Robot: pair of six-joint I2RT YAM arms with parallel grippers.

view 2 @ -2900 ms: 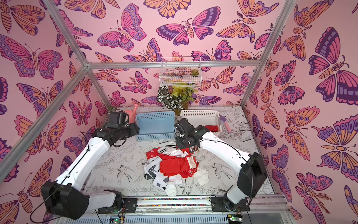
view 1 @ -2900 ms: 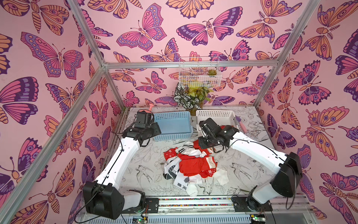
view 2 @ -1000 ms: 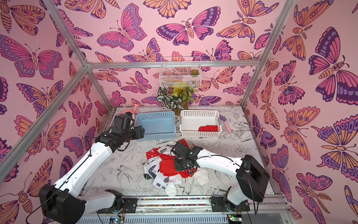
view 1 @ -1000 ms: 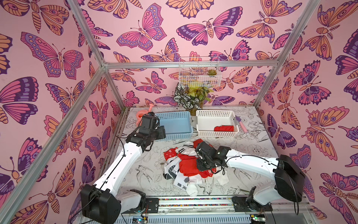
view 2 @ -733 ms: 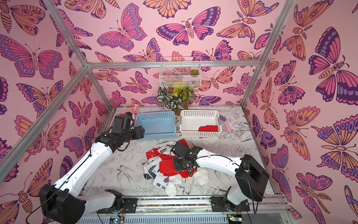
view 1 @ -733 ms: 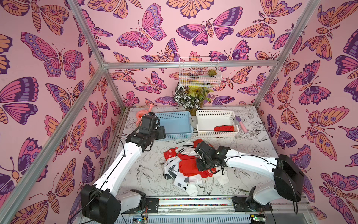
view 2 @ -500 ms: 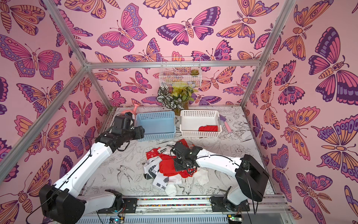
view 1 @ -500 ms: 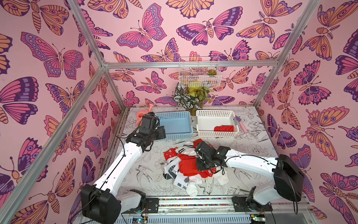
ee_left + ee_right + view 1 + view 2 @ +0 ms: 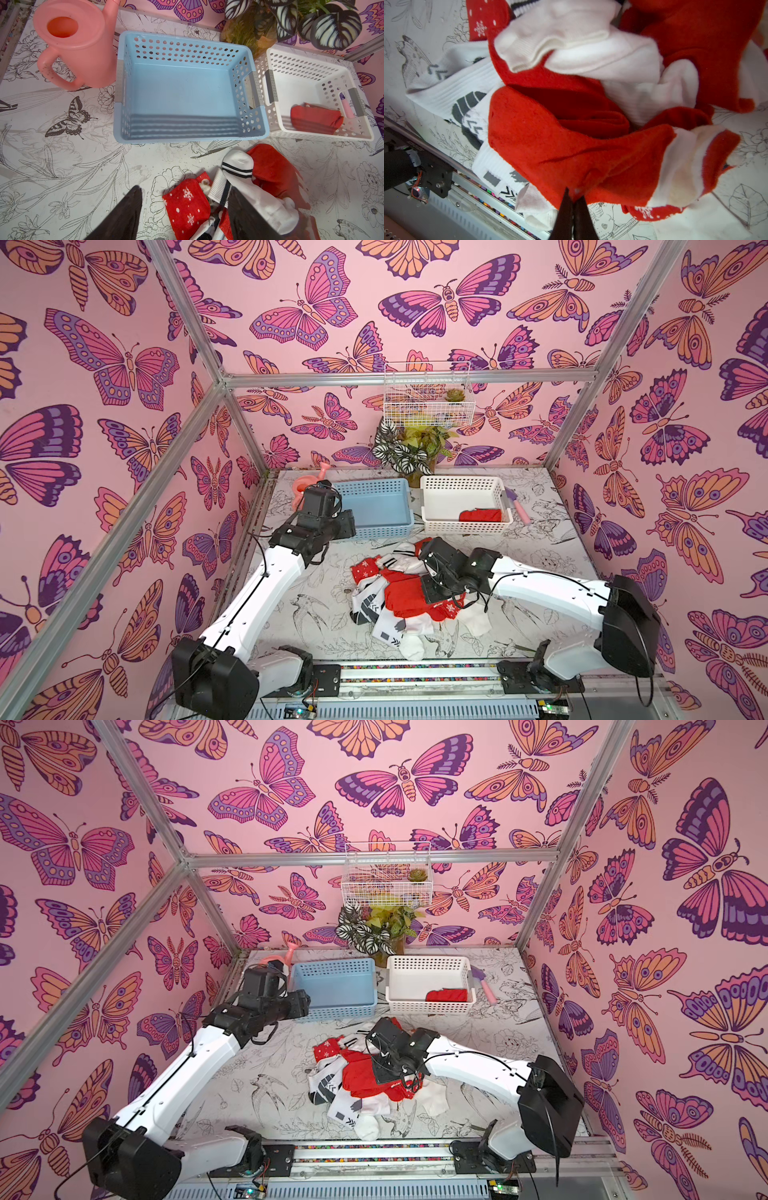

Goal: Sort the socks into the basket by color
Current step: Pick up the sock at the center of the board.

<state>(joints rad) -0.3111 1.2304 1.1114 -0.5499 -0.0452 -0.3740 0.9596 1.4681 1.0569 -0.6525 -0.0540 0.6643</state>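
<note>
We pinch fuzzy red fleece.
Our right fingers (image 9: pixel 565 207) clamp one red sock (image 9: pixel 550 145); left fingers (image 9: pixel 124 214) gape near two perforated plastic bins: blue basket (image 9: pixel 182 34), white basket (image 9: pixel 301 62).

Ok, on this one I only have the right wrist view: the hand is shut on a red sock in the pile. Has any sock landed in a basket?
Observer: One. A lone red sock lies in the white basket, near its right end.
Reviewer: So the pinched red sock in my right hand belongs there. The other basket?
Observer: The blue basket, left of the white one, holds nothing.
Reviewer: And the left hand?
Observer: The left hand is open with nothing in it, up beside the blue basket's front left corner.
</note>
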